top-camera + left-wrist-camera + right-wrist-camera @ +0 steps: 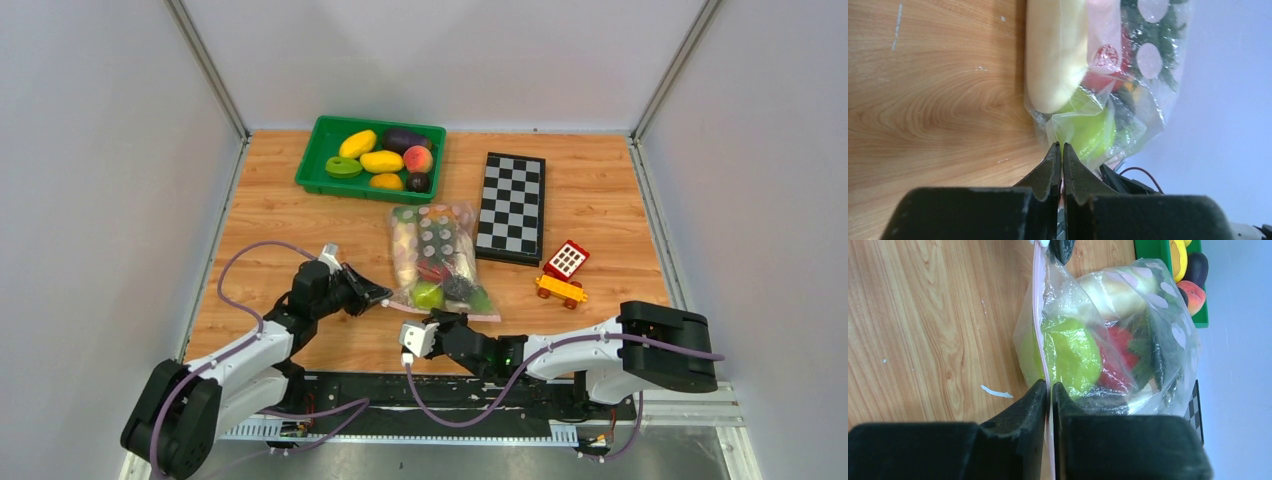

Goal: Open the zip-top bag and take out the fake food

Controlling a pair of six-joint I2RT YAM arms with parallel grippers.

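Note:
The zip-top bag [440, 250] lies on the wooden table, its pink zip strip [1039, 315] at the near end. Through the plastic I see a green pear [428, 294], a long white radish [405, 250], a red apple [1120, 360] and leafy green. My left gripper [385, 295] is shut on the bag's near left edge, fingertips pinching thin plastic [1062, 146] next to the pear [1088, 130] and radish [1055, 55]. My right gripper [440, 322] is shut on the zip strip [1049, 386] in front of the pear [1073, 355].
A green tray [320, 150] with yellow fruits, an eggplant and a peach stands at the back. A folded chessboard [511, 207] lies to the right of the bag. A red-yellow toy car [562, 275] sits near the chessboard's front. Grey walls close in both sides.

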